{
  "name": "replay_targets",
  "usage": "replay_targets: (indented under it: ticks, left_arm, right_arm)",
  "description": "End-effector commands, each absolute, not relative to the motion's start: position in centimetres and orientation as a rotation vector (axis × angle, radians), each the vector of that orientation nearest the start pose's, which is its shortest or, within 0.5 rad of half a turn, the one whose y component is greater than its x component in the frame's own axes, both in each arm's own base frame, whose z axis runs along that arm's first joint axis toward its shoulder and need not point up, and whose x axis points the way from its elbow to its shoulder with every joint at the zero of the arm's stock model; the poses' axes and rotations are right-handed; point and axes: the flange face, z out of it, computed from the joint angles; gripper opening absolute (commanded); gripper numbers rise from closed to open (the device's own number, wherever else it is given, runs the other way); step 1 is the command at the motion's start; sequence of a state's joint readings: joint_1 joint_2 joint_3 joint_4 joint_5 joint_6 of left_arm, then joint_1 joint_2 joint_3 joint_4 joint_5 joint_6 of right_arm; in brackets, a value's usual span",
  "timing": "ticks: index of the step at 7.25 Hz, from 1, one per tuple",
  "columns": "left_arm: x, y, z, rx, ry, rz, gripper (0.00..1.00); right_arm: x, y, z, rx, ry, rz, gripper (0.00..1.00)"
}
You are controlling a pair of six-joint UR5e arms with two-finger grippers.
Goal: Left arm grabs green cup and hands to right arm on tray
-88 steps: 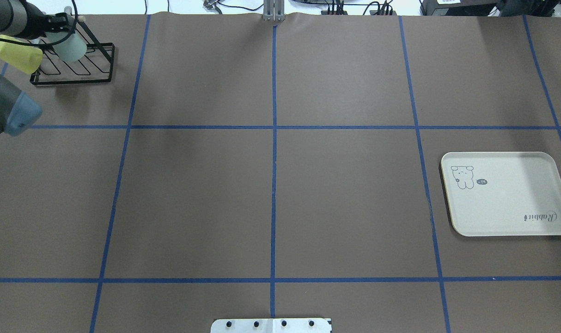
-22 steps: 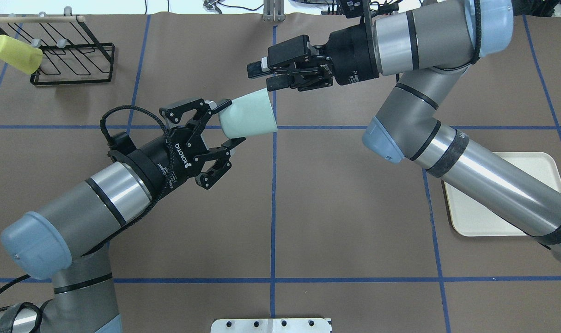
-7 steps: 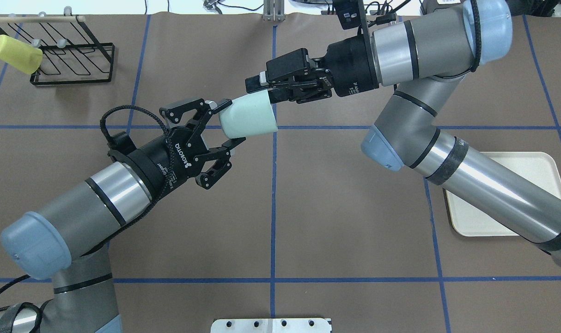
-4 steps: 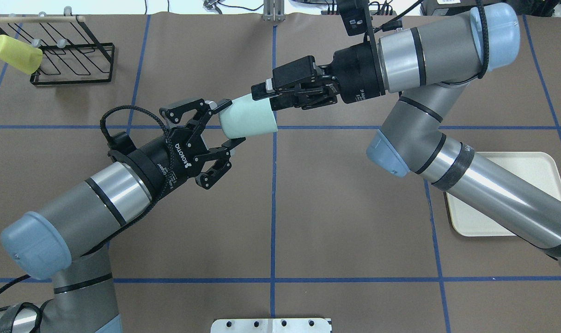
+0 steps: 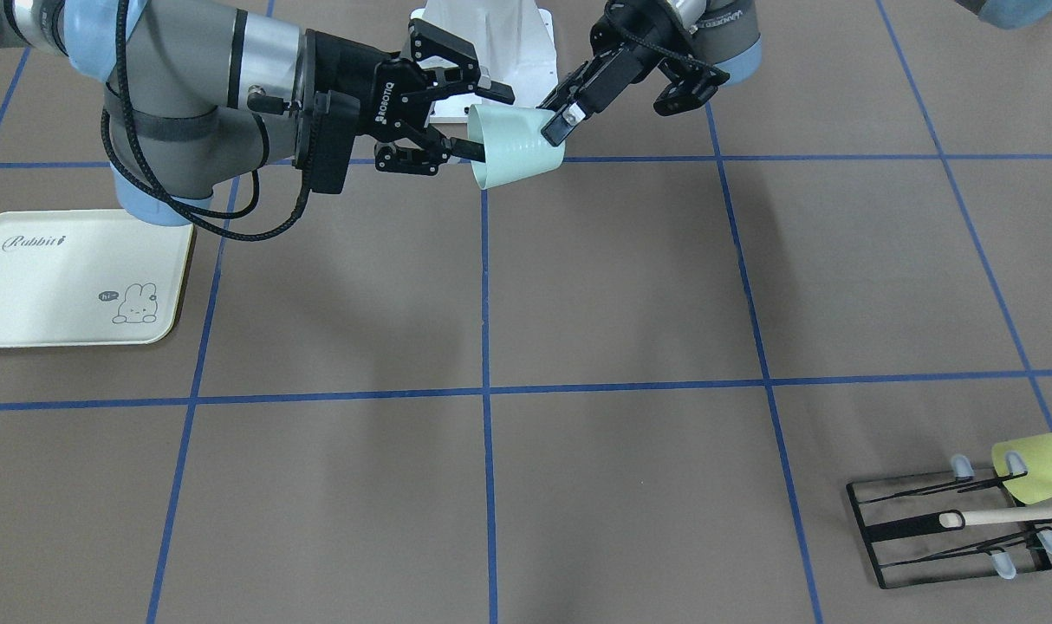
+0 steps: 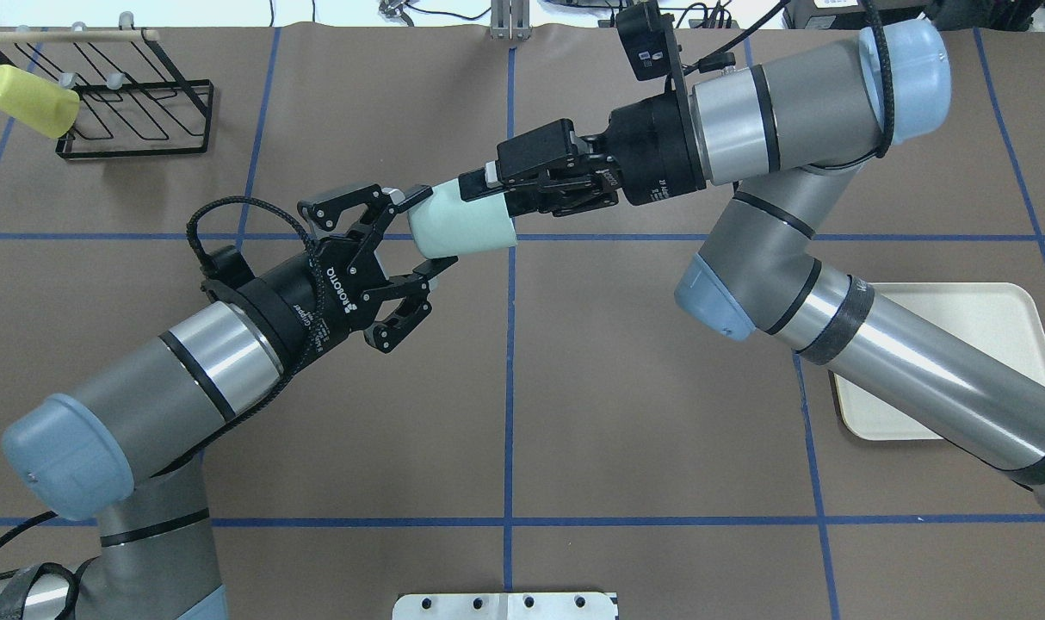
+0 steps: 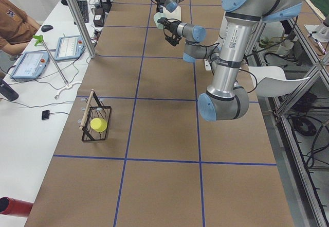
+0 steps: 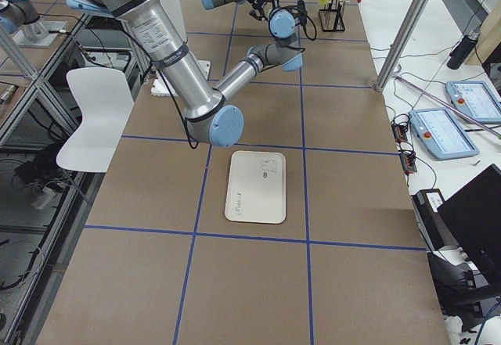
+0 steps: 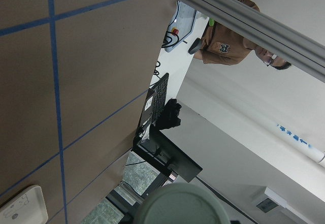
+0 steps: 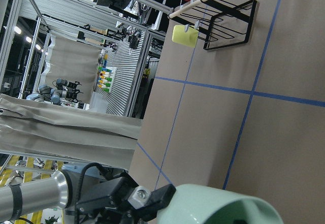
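The pale mint-green cup [image 6: 462,226] hangs on its side above the table's middle, wide mouth toward the right arm. My left gripper [image 6: 425,230] is shut on the cup's narrow base, one fingertip on each side. My right gripper [image 6: 488,185] is open at the mouth; in the front view [image 5: 483,121] one finger lies above the rim and one reaches into the opening. The cup [image 5: 517,147] shows between both grippers there. The cream tray [image 6: 1013,310] lies at the right, partly under the right arm. In the right wrist view the cup's rim [image 10: 218,203] fills the bottom edge.
A yellow-green cup [image 6: 30,99] hangs on the black wire rack [image 6: 135,129] at the far left corner. A white mounting plate [image 6: 505,605] sits at the near edge. Blue tape lines cross the brown table. A seated person [image 7: 13,23] is beside the table.
The right gripper has moved in toward the cup, and its fingers now overlap the rim. The left arm and the cup have moved up and away from the rack.
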State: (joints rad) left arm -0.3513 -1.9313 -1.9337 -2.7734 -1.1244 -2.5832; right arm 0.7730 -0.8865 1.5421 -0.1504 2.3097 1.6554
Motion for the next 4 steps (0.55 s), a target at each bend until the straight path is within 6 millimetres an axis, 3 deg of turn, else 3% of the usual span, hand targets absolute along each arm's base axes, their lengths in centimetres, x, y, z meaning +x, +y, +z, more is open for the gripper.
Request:
replay_targets:
  ticks: [1, 3, 4]
  left_arm:
    - [40.24, -33.52, 17.56, -0.369, 2.101, -1.294, 0.20]
    - [40.24, -33.52, 17.56, -0.368, 2.101, -1.294, 0.20]
    - [40.24, -33.52, 17.56, -0.368, 2.101, -1.294, 0.20]
  right_arm:
    - [-38.19, -46.26, 12.92, 0.226, -1.927, -0.203, 0.48]
    - [-38.14, -46.19, 12.97, 0.226, -1.928, -0.205, 0.28]
    - [-38.03, -46.21, 12.92, 0.229, -1.929, -0.205, 0.25]
